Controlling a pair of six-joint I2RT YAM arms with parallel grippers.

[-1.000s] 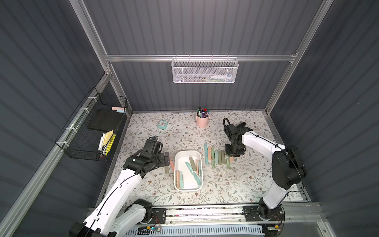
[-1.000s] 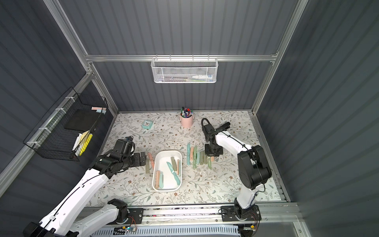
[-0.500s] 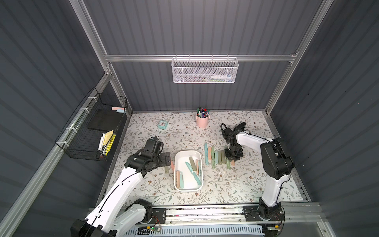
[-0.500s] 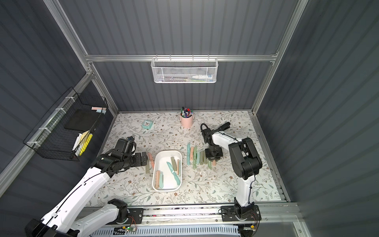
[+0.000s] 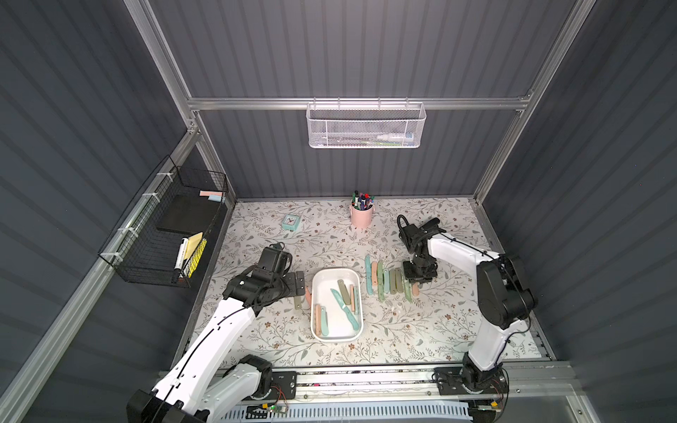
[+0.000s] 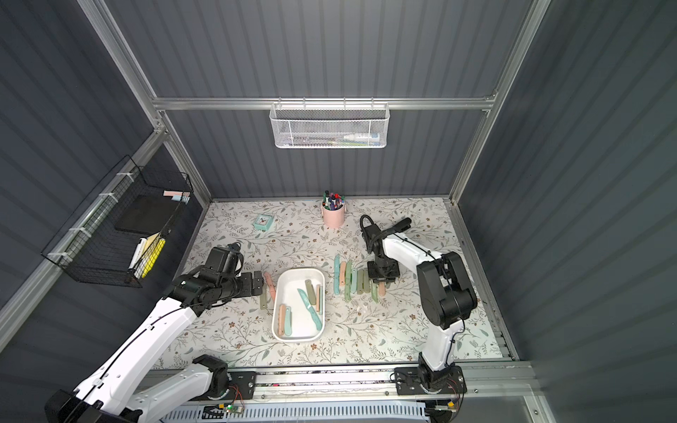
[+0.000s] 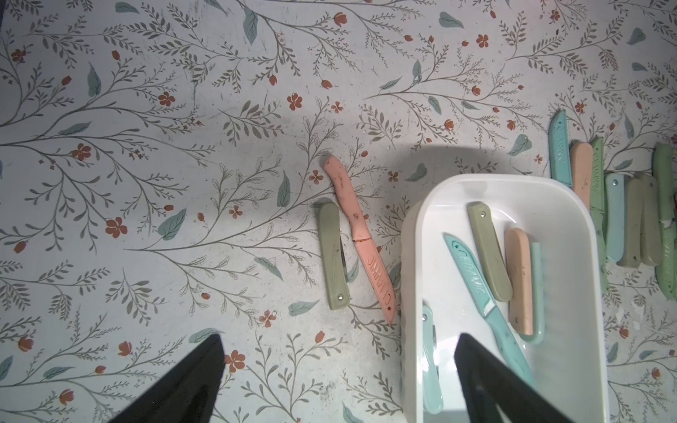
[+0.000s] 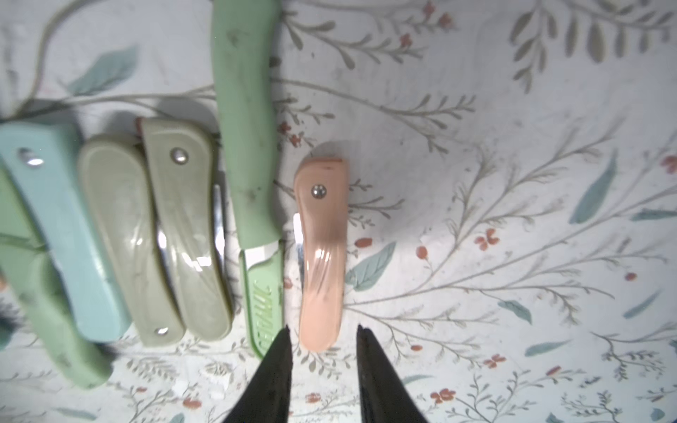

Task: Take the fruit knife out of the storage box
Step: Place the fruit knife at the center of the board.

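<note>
Your storage box [image 5: 336, 271] sits on the flowery counter [image 5: 421, 329] with the teal fruit knife [image 7: 487, 304] lying slantwise on its floor. In there with it: an olive folded knife [image 7: 489, 252] and a peach folded knife [image 7: 518, 282] just beside it, plus a pair of folded knives [image 5: 321, 319], peach and teal, by the box's left wall.

Your left hand [image 7: 339, 336] is spread wide, one finger over the box and the other over the counter outside that wall. Your right hand [image 8: 324, 327], off to the box's right, has its fingers slightly parted either side of a pink folded knife [image 8: 322, 249], not squeezing it. Behind the box, a pink cup [image 5: 362, 219] holds pens.
</note>
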